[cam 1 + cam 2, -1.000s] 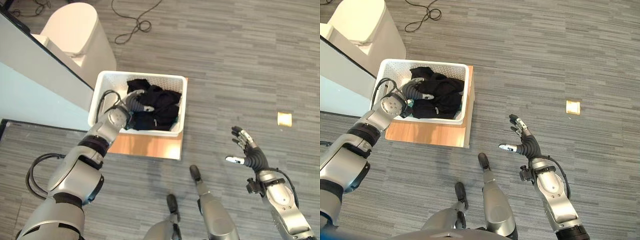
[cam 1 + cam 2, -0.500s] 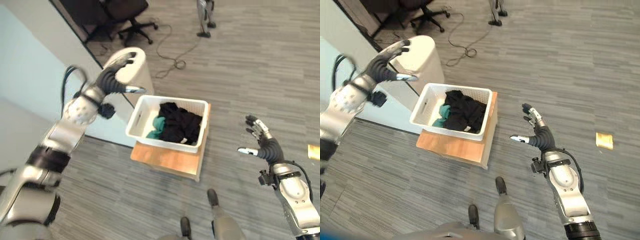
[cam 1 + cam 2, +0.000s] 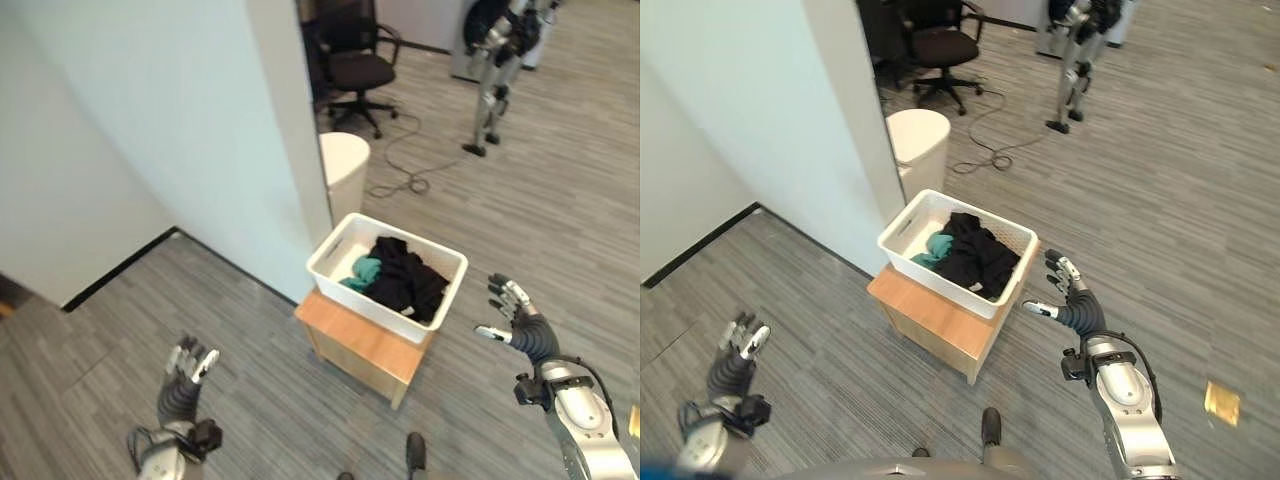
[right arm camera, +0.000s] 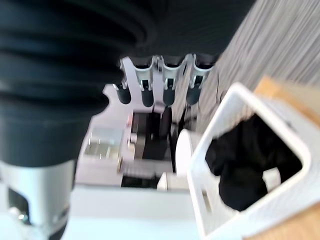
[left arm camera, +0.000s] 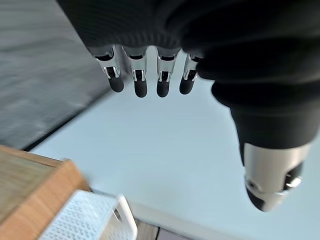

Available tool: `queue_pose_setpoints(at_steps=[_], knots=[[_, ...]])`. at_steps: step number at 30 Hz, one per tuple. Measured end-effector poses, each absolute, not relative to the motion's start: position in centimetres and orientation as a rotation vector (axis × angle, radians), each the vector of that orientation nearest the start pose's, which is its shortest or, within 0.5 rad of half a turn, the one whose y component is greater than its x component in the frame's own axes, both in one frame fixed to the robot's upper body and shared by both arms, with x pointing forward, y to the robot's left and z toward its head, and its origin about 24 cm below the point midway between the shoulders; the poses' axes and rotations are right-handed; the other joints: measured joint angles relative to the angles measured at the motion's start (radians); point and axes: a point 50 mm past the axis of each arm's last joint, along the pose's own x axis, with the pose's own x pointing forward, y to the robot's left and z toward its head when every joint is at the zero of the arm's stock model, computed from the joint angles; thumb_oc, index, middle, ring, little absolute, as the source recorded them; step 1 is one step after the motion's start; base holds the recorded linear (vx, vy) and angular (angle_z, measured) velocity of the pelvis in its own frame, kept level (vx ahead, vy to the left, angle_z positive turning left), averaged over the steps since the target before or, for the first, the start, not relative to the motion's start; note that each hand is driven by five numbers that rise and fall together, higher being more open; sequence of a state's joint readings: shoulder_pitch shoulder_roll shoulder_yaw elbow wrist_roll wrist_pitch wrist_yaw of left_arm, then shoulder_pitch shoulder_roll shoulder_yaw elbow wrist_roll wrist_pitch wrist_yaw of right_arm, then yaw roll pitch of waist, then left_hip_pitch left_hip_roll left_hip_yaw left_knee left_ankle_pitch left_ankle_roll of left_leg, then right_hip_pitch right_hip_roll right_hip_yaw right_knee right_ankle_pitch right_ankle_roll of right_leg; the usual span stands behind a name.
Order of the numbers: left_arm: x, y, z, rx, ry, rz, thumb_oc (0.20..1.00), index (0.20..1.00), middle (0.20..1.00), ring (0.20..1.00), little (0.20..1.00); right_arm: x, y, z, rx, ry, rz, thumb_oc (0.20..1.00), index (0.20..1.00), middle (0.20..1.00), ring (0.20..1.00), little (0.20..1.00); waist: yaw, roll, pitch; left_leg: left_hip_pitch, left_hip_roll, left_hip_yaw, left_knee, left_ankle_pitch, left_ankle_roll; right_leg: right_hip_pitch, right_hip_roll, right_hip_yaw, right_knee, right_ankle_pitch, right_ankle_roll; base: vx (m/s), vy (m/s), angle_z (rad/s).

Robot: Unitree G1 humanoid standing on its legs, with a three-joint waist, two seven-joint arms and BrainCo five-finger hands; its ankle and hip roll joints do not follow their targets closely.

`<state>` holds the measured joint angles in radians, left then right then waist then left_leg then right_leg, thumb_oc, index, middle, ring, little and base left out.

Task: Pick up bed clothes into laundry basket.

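Note:
A white laundry basket (image 3: 330, 262) stands on a low wooden stand (image 3: 365, 345) beside the wall. Inside it lie black clothes (image 3: 408, 278) and a teal piece (image 3: 363, 270). My left hand (image 3: 184, 378) hangs low at the lower left, well away from the basket, fingers straight and empty. My right hand (image 3: 520, 322) is raised just right of the basket, fingers spread, holding nothing. In the right wrist view the basket (image 4: 235, 105) with the black clothes (image 4: 247, 160) shows past the fingers (image 4: 147, 85).
A pale blue wall (image 3: 150, 120) runs along the left, ending at a corner by a cream waste bin (image 3: 343, 175). A black office chair (image 3: 355, 65) and a robot's legs (image 3: 490, 70) stand at the back. Grey floor stretches around the stand.
The camera has tilted up, showing far more of the room. My left arm has come out of the basket, lifted, then dropped to the lower left. The right hand keeps its pose.

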<state>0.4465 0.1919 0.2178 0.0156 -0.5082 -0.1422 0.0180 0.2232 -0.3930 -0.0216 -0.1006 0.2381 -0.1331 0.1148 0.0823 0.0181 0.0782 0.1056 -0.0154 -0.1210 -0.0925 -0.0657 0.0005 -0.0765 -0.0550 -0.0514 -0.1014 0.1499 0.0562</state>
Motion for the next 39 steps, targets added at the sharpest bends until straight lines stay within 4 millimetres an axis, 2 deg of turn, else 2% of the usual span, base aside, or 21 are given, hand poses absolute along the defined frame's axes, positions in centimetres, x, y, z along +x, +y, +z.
queue_pose_setpoints(at_steps=[4,7,8,9,11,13,15,17,18,21,22,23,24,26,27,29,31,32,33,34,39], knots=[[14.9,28.2,0.2,-0.194,0.123,0.461,1.000,1.000,1.000,1.000,1.000,22.2,-21.8,4.8,-0.157,-0.024,0.118,1.000,1.000,1.000,1.000,1.000,0.047,0.006,0.005,-0.020,-0.015,-0.050,0.054,-0.007,0.003,0.014,-0.019,-0.051,0.028,-0.011,0.004,-0.04,0.103,0.34],[17.8,27.6,1.7,-0.223,0.025,0.467,1.000,1.000,1.000,1.000,1.000,23.4,-21.4,5.6,-0.159,-0.052,0.116,1.000,1.000,1.000,1.000,1.000,0.049,0.033,0.052,-0.032,-0.033,-0.139,0.137,-0.033,0.035,-0.097,-0.067,-0.110,0.364,-0.088,0.052,-0.02,0.055,1.00],[18.1,27.7,2.2,-0.217,0.000,0.466,1.000,1.000,1.000,1.000,1.000,23.6,-20.8,5.8,-0.150,-0.066,0.131,1.000,1.000,1.000,1.000,1.000,0.056,0.054,0.054,-0.040,-0.035,-0.158,0.155,-0.039,0.044,-0.132,-0.076,-0.079,0.478,-0.107,0.057,0.06,-0.082,0.98],[18.7,27.8,3.1,-0.196,-0.030,0.453,1.000,1.000,1.000,1.000,1.000,23.6,-20.0,6.1,-0.132,-0.085,0.151,1.000,1.000,1.000,1.000,1.000,0.059,0.051,0.063,-0.052,-0.061,-0.239,0.192,-0.041,0.047,-0.193,-0.057,0.037,0.675,-0.172,0.043,0.09,-0.087,1.16],[19.1,27.5,3.5,-0.181,-0.041,0.429,1.000,1.000,1.000,1.000,1.000,23.2,-19.8,6.0,-0.124,-0.083,0.151,1.000,1.000,1.000,1.000,1.000,0.033,0.040,0.064,-0.072,-0.073,-0.318,0.214,-0.039,0.046,-0.192,0.024,0.168,0.732,-0.229,0.034,0.17,-0.148,1.60],[19.5,27.5,4.3,-0.094,-0.041,0.363,1.000,1.000,1.000,1.000,1.000,22.7,-20.7,5.7,-0.127,-0.068,0.115,1.000,1.000,1.000,1.000,1.000,0.014,-0.009,0.059,-0.102,-0.104,-0.420,0.236,-0.037,0.030,-0.136,0.098,0.335,0.607,-0.295,0.023,0.11,-0.087,1.82],[19.4,27.5,4.1,-0.079,-0.029,0.353,1.000,1.000,1.000,1.000,1.000,22.5,-21.7,5.2,-0.132,-0.043,0.070,1.000,1.000,1.000,1.000,1.000,0.007,-0.036,0.060,-0.104,-0.127,-0.475,0.235,-0.030,0.028,-0.091,0.127,0.440,0.460,-0.278,0.003,0.01,-0.186,1.35],[20.7,26.5,4.5,-0.099,-0.053,0.328,1.000,1.000,1.000,1.000,1.000,21.5,-22.7,4.6,-0.138,-0.014,0.029,1.000,1.000,1.000,1.000,1.000,-0.030,-0.040,0.052,-0.140,-0.140,-0.565,0.271,-0.051,-0.009,-0.042,0.157,0.497,0.374,-0.278,-0.002,-0.05,-0.343,1.64],[20.9,25.8,4.5,-0.107,-0.060,0.304,1.000,1.000,1.000,1.000,1.000,21.2,-23.1,4.2,-0.142,0.006,0.009,1.000,1.000,1.000,1.000,1.000,-0.018,-0.026,0.058,-0.137,-0.108,-0.568,0.240,-0.049,0.003,-0.050,0.163,0.453,0.384,-0.278,-0.002,-0.02,-0.360,1.27],[19.2,24.7,3.3,-0.174,-0.040,0.350,1.000,1.000,1.000,1.000,1.000,21.1,-23.3,4.1,-0.139,0.016,0.007,1.000,1.000,1.000,1.000,1.000,-0.003,-0.009,0.059,-0.151,-0.018,-0.546,0.162,-0.054,0.036,-0.030,0.179,0.338,0.319,-0.245,-0.066,-0.01,-0.334,0.97],[19.0,24.4,2.8,-0.193,-0.022,0.353,1.000,1.000,1.000,1.000,1.000,21.1,-23.5,4.2,-0.134,0.015,-0.002,1.000,1.000,1.000,1.000,1.000,-0.010,-0.031,0.069,-0.156,-0.024,-0.547,0.197,-0.047,0.013,-0.023,0.171,0.312,0.302,-0.234,-0.066,-0.16,-0.292,1.22],[18.3,24.2,1.9,-0.196,0.025,0.344,1.000,1.000,1.000,1.000,1.000,21.3,-23.9,4.2,-0.131,0.018,-0.006,1.000,1.000,1.000,1.000,1.000,0.001,-0.030,0.073,-0.192,-0.045,-0.497,0.259,0.020,-0.001,-0.003,0.163,0.233,0.298,-0.223,-0.096,-0.24,-0.245,1.92],[18.5,24.1,1.3,-0.194,0.054,0.318,1.000,1.000,1.000,1.000,1.000,20.9,-24.7,4.0,-0.156,0.043,-0.020,1.000,1.000,1.000,1.000,1.000,-0.020,-0.066,0.084,-0.225,-0.052,-0.339,0.285,0.085,0.009,0.001,0.127,0.162,0.295,-0.225,-0.115,-0.30,-0.212,1.95],[18.2,24.5,1.2,-0.199,0.062,0.330,1.000,1.000,1.000,1.000,1.000,21.5,-24.5,4.5,-0.155,0.018,-0.018,1.000,1.000,1.000,1.000,1.000,-0.025,-0.085,0.096,-0.229,-0.028,-0.117,0.334,0.035,-0.005,0.002,0.107,0.093,0.281,-0.215,-0.143,-0.22,-0.096,1.37],[18.2,24.4,1.2,-0.216,0.065,0.324,1.000,1.000,1.000,1.000,1.000,21.6,-24.3,4.6,-0.146,0.010,-0.018,1.000,1.000,1.000,1.000,1.000,-0.051,-0.096,0.101,-0.236,0.008,0.070,0.428,0.003,-0.026,0.030,0.089,0.030,0.244,-0.208,-0.155,-0.19,-0.038,1.30],[18.5,23.6,1.3,-0.227,0.065,0.287,1.000,1.000,1.000,1.000,1.000,21.3,-24.4,4.6,-0.149,0.011,-0.023,1.000,1.000,1.000,1.000,1.000,-0.073,-0.105,0.100,-0.200,0.031,0.140,0.500,-0.017,-0.055,0.040,0.076,-0.009,0.227,-0.203,-0.144,-0.16,0.035,1.36],[18.9,23.4,1.5,-0.214,0.066,0.253,1.000,1.000,1.000,1.000,1.000,20.0,-25.1,4.0,-0.109,0.020,-0.098,1.000,1.000,1.000,1.000,1.000,-0.130,-0.096,0.096,-0.145,0.106,0.258,0.514,-0.056,-0.112,0.058,0.049,-0.152,0.198,-0.196,-0.144,-0.02,0.095,1.65],[19.2,23.1,1.8,-0.221,0.053,0.243,1.000,1.000,1.000,1.000,1.000,19.0,-25.6,3.5,-0.095,0.044,-0.138,1.000,1.000,1.000,1.000,1.000,-0.150,-0.072,0.076,-0.087,0.123,0.271,0.379,-0.059,-0.113,0.050,0.055,-0.183,0.191,-0.200,-0.130,0.02,0.143,1.59],[19.7,22.9,2.7,-0.223,0.013,0.229,1.000,1.000,1.000,1.000,1.000,19.2,-25.8,3.7,-0.108,0.039,-0.132,1.000,1.000,1.000,1.000,1.000,-0.153,0.009,0.059,-0.011,0.117,0.220,0.132,-0.039,-0.083,0.004,0.081,-0.195,0.172,-0.178,-0.108,0.02,0.101,0.94],[19.8,22.9,2.7,-0.223,0.011,0.228,1.000,1.000,1.000,1.000,1.000,19.4,-25.7,3.9,-0.108,0.030,-0.125,1.000,1.000,1.000,1.000,1.000,-0.150,0.024,0.054,-0.005,0.115,0.217,0.102,-0.044,-0.068,-0.009,0.085,-0.198,0.177,-0.175,-0.104,0.02,0.111,0.28],[19.4,23.2,2.5,-0.209,0.020,0.245,1.000,1.000,1.000,1.000,1.000,19.4,-23.8,2.8,-0.091,0.072,-0.021,1.000,1.000,1.000,1.000,1.000,-0.146,0.006,0.022,-0.030,0.078,0.191,0.071,-0.024,-0.033,-0.071,0.050,-0.166,0.231,-0.177,-0.036,-0.02,0.073,0.02]])
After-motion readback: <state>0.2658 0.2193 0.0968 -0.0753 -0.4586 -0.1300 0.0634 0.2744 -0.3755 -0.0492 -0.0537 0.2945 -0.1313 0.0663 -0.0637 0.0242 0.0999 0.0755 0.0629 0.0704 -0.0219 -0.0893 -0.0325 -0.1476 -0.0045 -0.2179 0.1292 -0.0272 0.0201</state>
